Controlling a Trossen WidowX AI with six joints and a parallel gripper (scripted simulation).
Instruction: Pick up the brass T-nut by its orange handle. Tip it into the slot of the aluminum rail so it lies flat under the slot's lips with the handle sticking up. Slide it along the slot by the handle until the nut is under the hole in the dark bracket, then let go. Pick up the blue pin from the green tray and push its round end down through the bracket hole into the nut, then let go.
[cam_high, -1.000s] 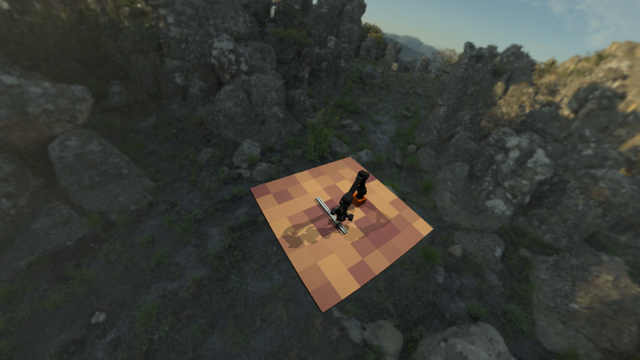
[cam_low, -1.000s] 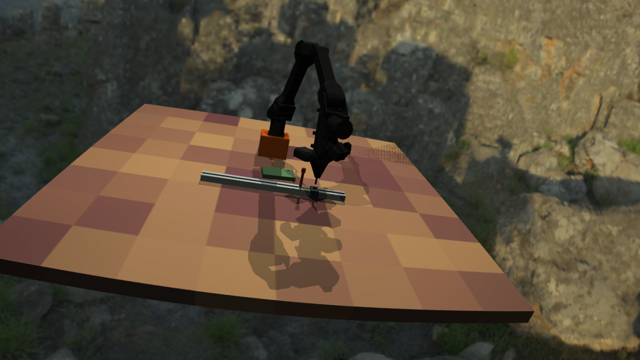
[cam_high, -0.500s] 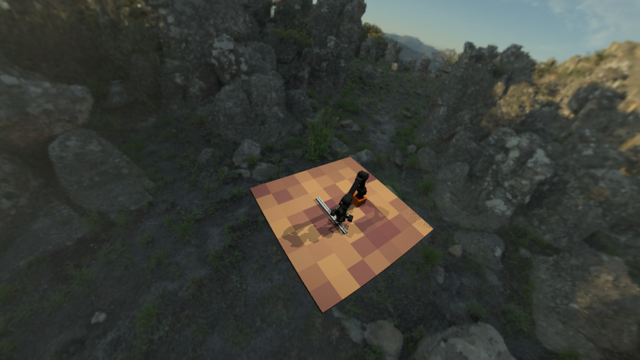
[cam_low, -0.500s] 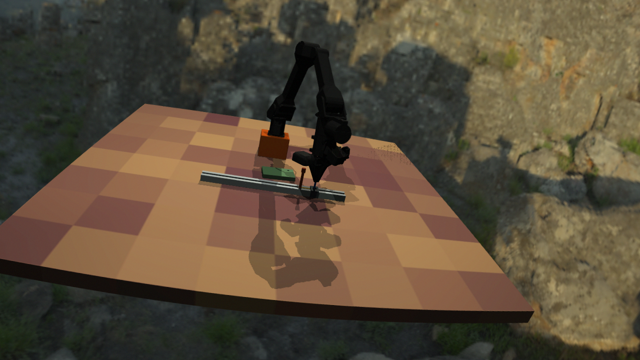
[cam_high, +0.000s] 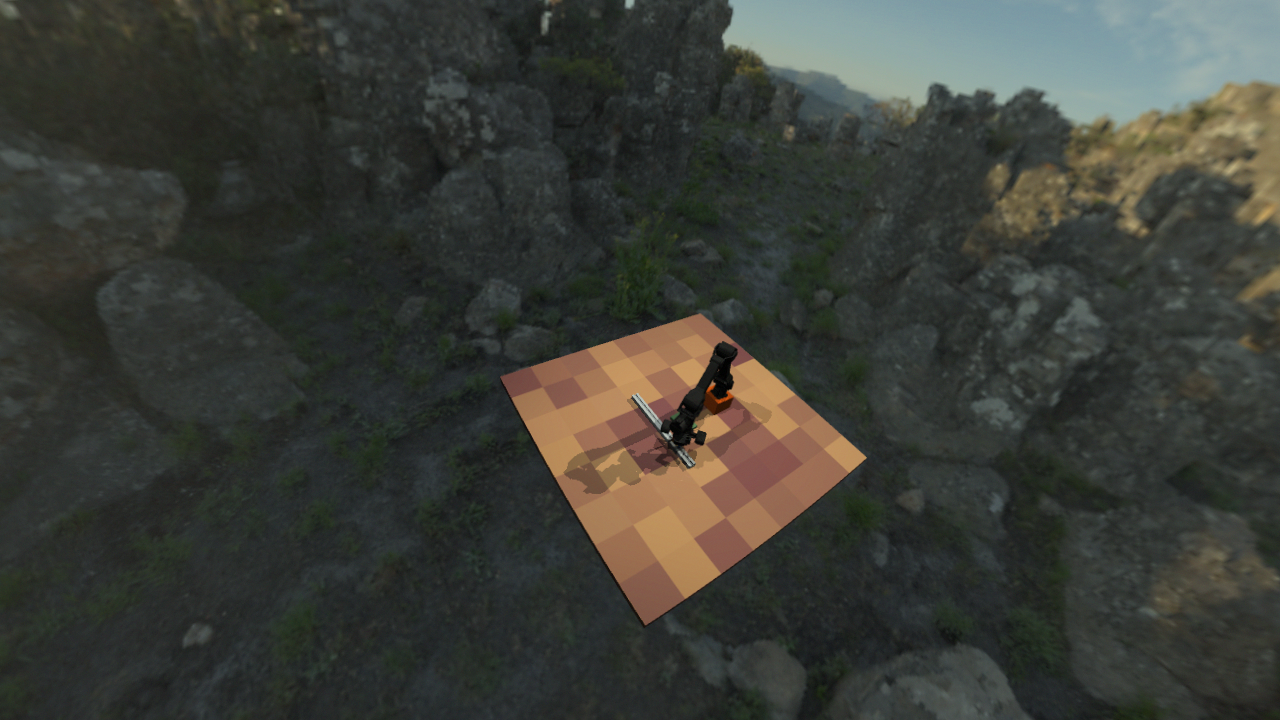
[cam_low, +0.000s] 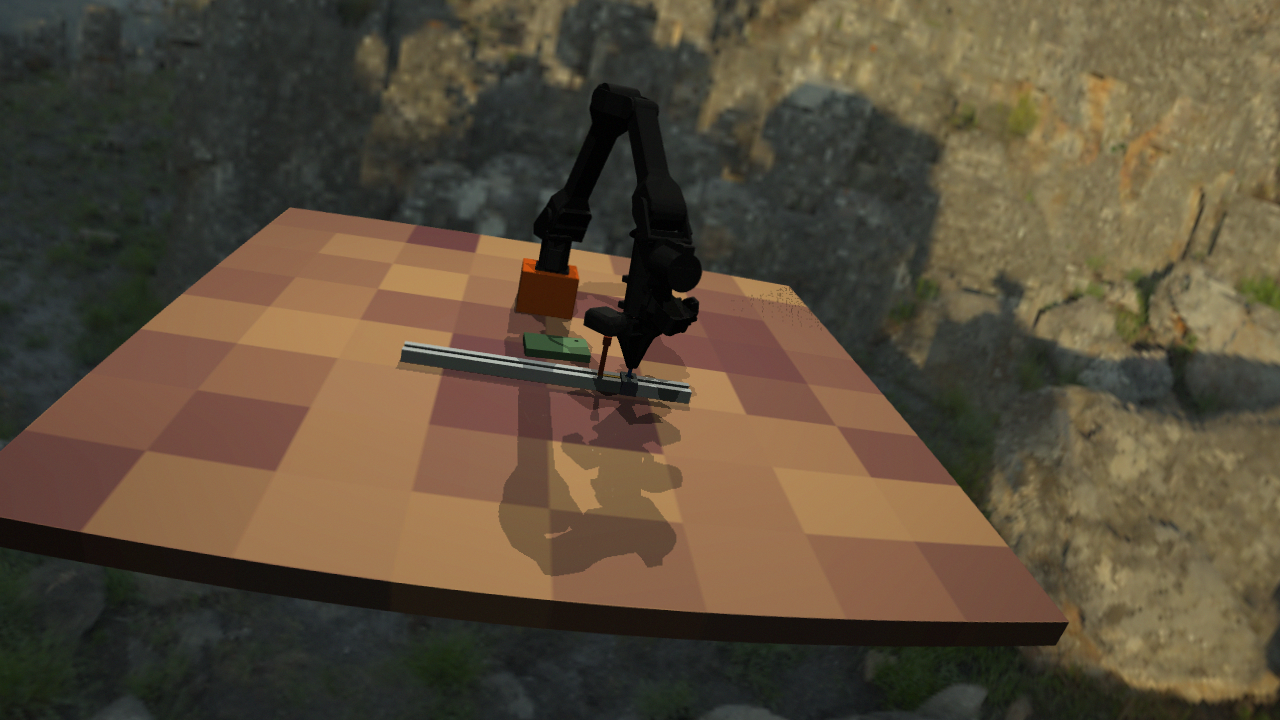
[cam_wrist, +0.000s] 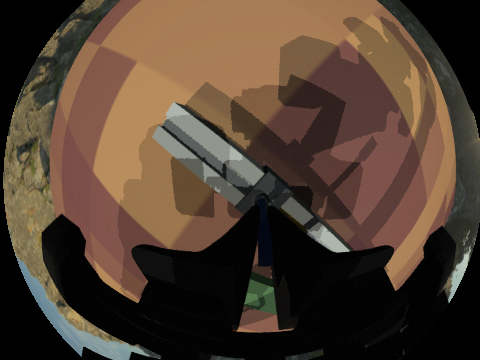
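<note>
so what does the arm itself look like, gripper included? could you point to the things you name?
Matte black all over: a slim six-joint arm (cam_high: 704, 385) (cam_low: 651, 161) with blocky joint housings, on an orange box-shaped base (cam_high: 718, 404) (cam_low: 547, 293). The black gripper (cam_low: 630, 368) (cam_wrist: 263, 211) has broad-backed fingers tapering to narrow tips, angular black side parts beyond them. No cables or markings I can make out.
</note>
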